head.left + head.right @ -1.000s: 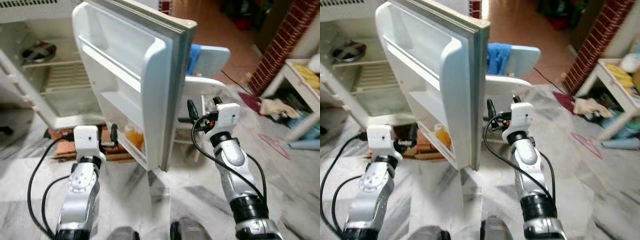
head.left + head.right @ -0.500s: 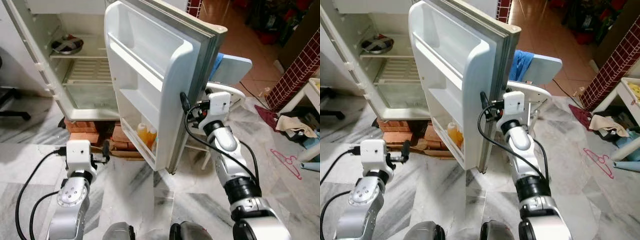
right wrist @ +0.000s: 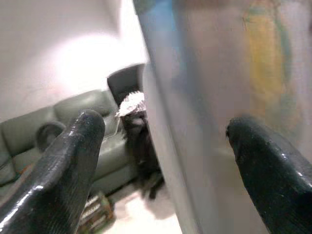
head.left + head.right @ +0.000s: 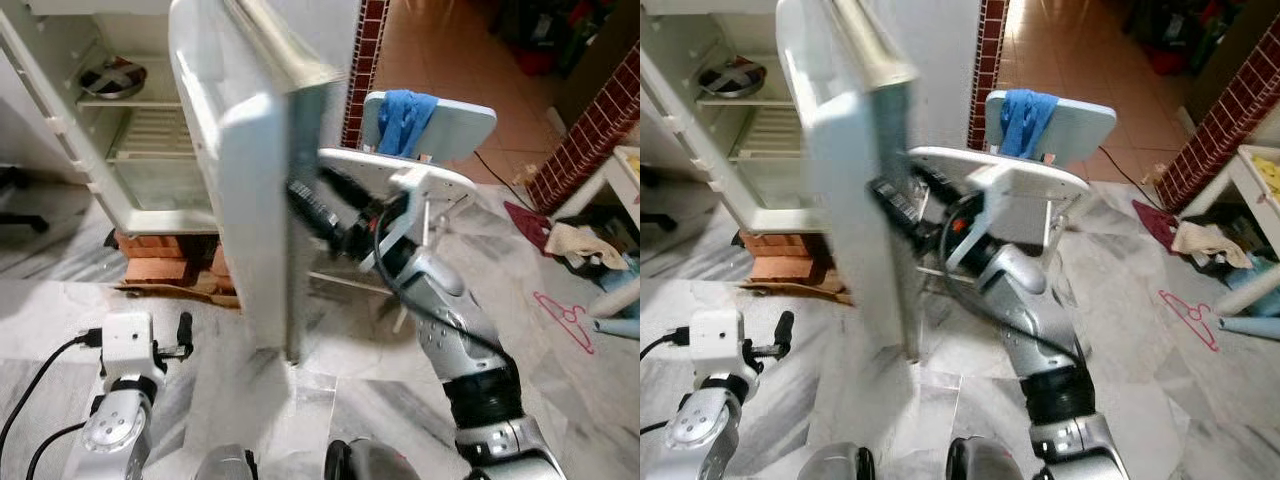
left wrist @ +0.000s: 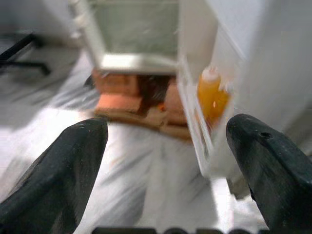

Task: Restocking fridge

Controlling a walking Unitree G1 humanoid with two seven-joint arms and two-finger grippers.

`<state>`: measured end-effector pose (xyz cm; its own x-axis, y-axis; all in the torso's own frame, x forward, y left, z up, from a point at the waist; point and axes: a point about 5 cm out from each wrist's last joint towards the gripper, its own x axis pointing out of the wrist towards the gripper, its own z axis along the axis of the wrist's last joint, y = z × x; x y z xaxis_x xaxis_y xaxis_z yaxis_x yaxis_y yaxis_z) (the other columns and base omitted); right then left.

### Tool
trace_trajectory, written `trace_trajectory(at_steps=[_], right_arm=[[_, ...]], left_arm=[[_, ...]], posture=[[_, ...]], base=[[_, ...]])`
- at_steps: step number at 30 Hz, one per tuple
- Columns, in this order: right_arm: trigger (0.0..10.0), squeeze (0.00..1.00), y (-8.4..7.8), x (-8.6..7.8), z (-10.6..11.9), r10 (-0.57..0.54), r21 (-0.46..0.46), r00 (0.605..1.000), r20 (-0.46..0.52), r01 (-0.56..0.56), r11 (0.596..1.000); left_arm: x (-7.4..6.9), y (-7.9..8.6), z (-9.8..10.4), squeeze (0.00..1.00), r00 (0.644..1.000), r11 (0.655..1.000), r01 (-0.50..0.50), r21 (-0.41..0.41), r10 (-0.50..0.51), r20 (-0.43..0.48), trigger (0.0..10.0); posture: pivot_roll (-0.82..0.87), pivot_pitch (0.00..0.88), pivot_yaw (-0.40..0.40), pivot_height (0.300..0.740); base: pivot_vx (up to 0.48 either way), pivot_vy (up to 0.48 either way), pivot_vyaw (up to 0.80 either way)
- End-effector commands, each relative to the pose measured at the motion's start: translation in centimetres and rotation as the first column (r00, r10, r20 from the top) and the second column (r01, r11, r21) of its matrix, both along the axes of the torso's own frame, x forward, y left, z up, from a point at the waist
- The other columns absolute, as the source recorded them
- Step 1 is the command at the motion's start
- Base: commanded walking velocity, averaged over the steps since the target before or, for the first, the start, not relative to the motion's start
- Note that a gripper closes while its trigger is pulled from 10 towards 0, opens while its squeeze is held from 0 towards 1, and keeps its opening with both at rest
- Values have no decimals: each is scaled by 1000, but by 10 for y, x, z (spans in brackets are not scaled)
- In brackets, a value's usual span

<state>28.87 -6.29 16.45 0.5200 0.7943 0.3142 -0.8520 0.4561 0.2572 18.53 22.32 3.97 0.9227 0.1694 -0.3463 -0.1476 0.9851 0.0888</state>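
Your right tool (image 4: 305,205) sits at frame centre, blurred, its black fingers reaching to the outer face of the white fridge door (image 4: 240,170). In the right wrist view the 2 fingers (image 3: 63,165) stand spread wide with the door's edge between them – you cannot tell whether either one touches it.

The fridge door shows nearly edge-on from upper centre down to mid-frame, swung out from the fridge body (image 4: 110,130) in the upper left. Inside the body you can see wire shelves and a metal bowl (image 4: 105,75) on the top shelf. The fridge stands on red bricks (image 4: 160,262) at left centre.

Your left tool (image 4: 183,335) hangs low at lower left, over the marble floor (image 4: 380,400), its fingers spread and holding nothing. Its wrist view looks at the door's inner side, where an orange bottle (image 5: 212,97) stands in the lowest door shelf.

Behind your right arm, right of centre, is a white chair (image 4: 400,175) with a blue cloth (image 4: 400,115) draped over its backrest. A pink hanger (image 4: 565,315) lies on the floor at the right edge – near a low white tabletop (image 4: 625,170) with clutter beneath.
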Motion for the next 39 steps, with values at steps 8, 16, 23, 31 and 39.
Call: trace_trajectory(at_steps=[8,16,23,31,39], right_arm=[[10000,0,-35,-17,-47,-194,-230,979,-56,177,957],[10000,0,-54,-14,-66,-555,-297,831,-20,525,797],[10000,0,-68,-2,-62,-699,-298,715,18,671,679],[10000,0,-82,-1,-63,-771,-313,635,55,744,590],[10000,0,-83,-3,-65,-788,-317,612,67,762,565]], left_arm=[[12,-5,21,0,993,999,26,46,-31,110,10000],[18,-9,24,0,991,999,38,36,-42,125,10000],[32,-18,33,0,979,993,103,50,-110,170,10000],[38,-22,34,0,974,991,127,49,-134,184,10000],[48,-26,38,0,968,990,135,40,-140,208,10000]], posture=[[53,89,-35,740],[39,77,-36,740],[31,71,-18,740],[18,62,-18,740],[12,59,-19,740]], base=[[0,0,0],[0,420,0],[0,480,0],[0,480,0],[0,480,0]])
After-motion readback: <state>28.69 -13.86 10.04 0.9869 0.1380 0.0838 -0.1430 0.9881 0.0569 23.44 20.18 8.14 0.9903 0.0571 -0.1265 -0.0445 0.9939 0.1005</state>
